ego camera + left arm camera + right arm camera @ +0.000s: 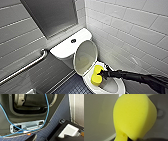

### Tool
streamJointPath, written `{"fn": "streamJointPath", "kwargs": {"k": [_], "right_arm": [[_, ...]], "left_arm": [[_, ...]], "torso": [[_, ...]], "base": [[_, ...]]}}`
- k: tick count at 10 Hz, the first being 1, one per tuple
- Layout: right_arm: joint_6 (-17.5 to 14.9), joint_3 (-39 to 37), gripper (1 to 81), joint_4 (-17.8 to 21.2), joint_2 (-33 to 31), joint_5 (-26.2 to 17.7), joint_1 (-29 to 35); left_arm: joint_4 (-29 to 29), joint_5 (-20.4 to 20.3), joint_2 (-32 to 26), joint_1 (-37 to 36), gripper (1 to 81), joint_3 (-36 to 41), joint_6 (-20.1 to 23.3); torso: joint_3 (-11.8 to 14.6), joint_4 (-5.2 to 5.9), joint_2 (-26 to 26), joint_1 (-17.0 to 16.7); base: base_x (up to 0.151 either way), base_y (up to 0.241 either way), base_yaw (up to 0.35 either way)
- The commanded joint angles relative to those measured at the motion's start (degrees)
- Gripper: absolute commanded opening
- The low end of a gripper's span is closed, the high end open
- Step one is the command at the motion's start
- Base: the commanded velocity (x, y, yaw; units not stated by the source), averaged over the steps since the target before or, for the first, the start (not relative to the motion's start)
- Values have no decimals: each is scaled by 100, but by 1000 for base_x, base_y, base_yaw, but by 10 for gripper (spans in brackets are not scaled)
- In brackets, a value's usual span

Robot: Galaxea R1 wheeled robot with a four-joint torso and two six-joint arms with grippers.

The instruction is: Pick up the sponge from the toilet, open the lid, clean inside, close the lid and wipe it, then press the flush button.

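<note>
- The white tiled wall (pixel 130 22) runs behind and beside the toilet.
- The dark tiled floor (pixel 72 87) lies in front of the toilet; in the left wrist view it lies beside the robot's base, with a blue cable (pixel 48 112) looping over that base.
- The toilet bowl (pixel 120 86) stands in the corner, its opening uncovered.
- The lid (pixel 85 57) stands raised, leaning back toward the tank.
- The flat white tank top (pixel 61 48) sits behind the lid.
- A metal grab bar (pixel 25 66) runs along the wall beside the tank.
- The black right arm (pixel 140 77) reaches over the bowl.
- The yellow sponge (pixel 96 75) hangs over the bowl's near rim, just below the raised lid.
- The right gripper (pixel 102 73) is clamped on the sponge's side.
- The left gripper (pixel 39 138) shows as dark shapes over the floor; it is fully open.
- The dark flush button (pixel 73 40) sits in the middle of the tank top, well apart from the sponge.
</note>
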Motion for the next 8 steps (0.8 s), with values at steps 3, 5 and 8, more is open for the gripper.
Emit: {"fn": "streamJointPath", "kwargs": {"k": [3,5,8], "right_arm": [[673,-387,10,-130,898,-198,725],[690,18,10,-474,881,-285,620],[673,-262,10,-852,942,-321,163]], "left_arm": [[44,112,-2,274,811,79,19],[70,112,15,265,811,79,20],[70,95,15,265,811,79,20]], "torso": [[0,0,0,0],[0,0,0,0],[0,0,0,0]], "base": [[0,0,0],[0,0,0],[0,0,0]]}}
